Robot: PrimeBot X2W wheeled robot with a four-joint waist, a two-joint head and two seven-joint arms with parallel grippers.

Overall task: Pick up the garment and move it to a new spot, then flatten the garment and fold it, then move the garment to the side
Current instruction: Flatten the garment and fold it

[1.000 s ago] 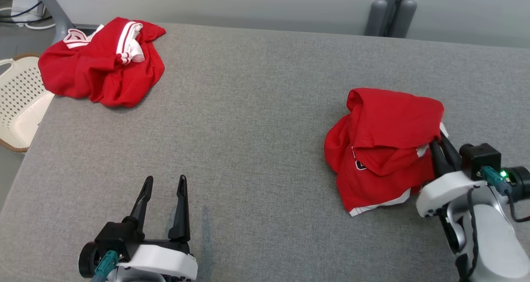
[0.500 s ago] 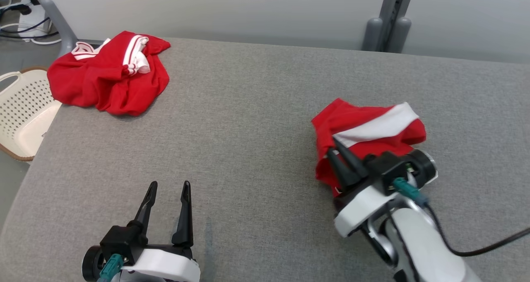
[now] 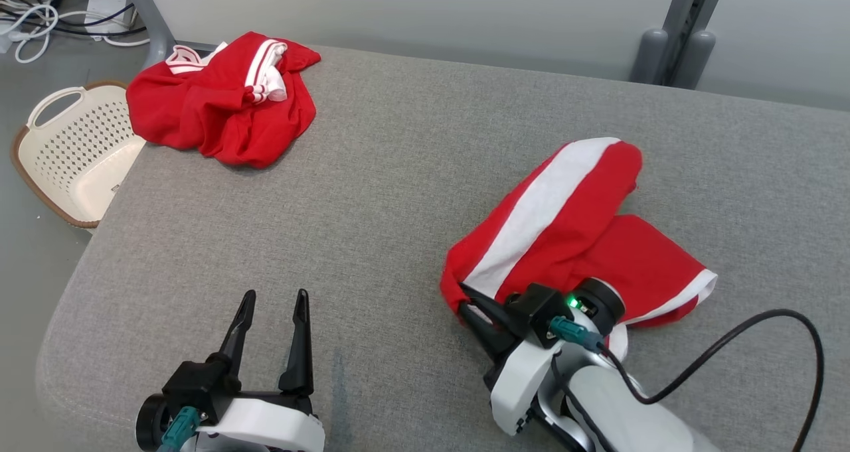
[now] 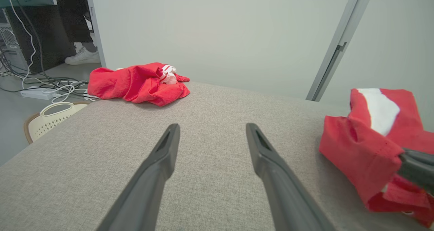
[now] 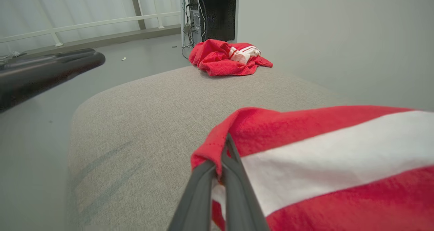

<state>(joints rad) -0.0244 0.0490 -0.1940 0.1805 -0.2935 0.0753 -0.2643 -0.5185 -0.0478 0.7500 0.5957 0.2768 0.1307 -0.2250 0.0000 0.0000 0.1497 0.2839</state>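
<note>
Our R jaws pinch only a thin edge of the red garment (image 3: 564, 220), which trails on the bench (image 3: 372, 193) right of centre, L jaws spread & empty; we judge drag could tug that edge free or bunch the cloth.

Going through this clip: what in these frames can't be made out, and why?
- The garment: in the head view the right gripper and its wrist cover the near edge. The right wrist view cuts it off at the right and bottom edges, so its type is unclear.
- The basket: in the left wrist view the table hides part of it.
- The person: in the left wrist view the top edge cuts them off above the leg.
</note>
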